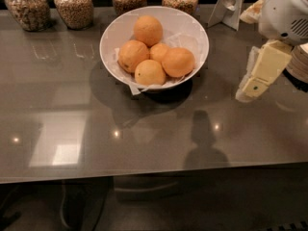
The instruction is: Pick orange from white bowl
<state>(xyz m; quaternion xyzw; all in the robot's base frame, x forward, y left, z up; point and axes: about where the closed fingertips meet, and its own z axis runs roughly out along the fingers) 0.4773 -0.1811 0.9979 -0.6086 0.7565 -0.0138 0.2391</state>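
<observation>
A wide white bowl (pixel 194 36) lined with crumpled white paper stands on the grey table at the back centre. It holds several oranges (pixel 178 62), one of them on top at the back (pixel 147 30). My gripper (pixel 249 91), with cream-coloured pads on a white arm, hangs at the right, to the right of the bowl and well above the table. It is apart from the bowl and holds nothing that I can see.
Several glass jars of grain (pixel 74 6) stand in a row along the back edge, behind the bowl. A white stand (pixel 231 4) is at the back right. Stacked plates (pixel 301 61) sit at the right edge. The table's front edge (pixel 144 174) runs across below.
</observation>
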